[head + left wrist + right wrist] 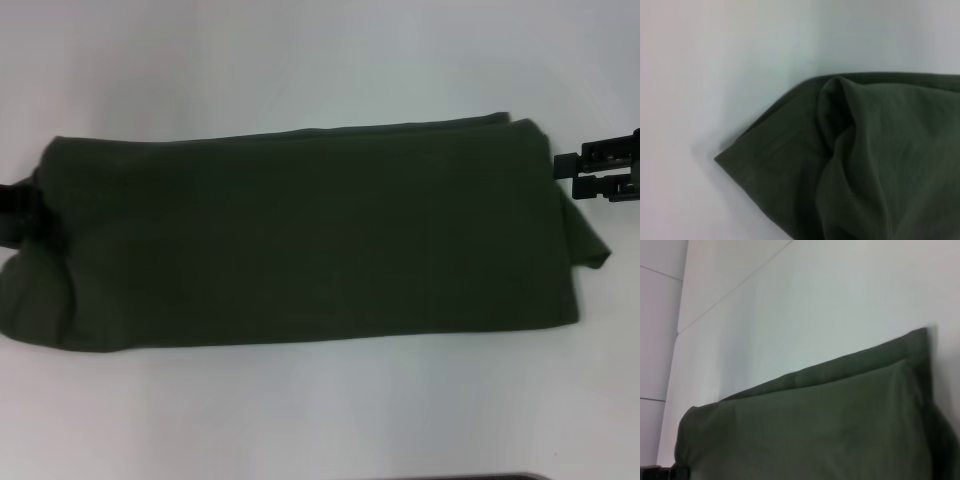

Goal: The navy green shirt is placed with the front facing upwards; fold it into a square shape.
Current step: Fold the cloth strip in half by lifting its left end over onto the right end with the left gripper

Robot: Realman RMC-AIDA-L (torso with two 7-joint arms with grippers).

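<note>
The navy green shirt lies on the white table folded into a long band running left to right, plain fabric up, with no lettering showing. A sleeve end bulges at its lower left and a flap sticks out at its right end. My left gripper sits at the shirt's left edge, mostly out of frame. My right gripper hovers just off the shirt's upper right corner, open and holding nothing. The left wrist view shows a bunched corner of the shirt. A folded edge of the shirt shows in the right wrist view.
White tabletop surrounds the shirt on all sides. The table's far edge and a pale wall appear in the right wrist view. A dark strip lies at the near edge.
</note>
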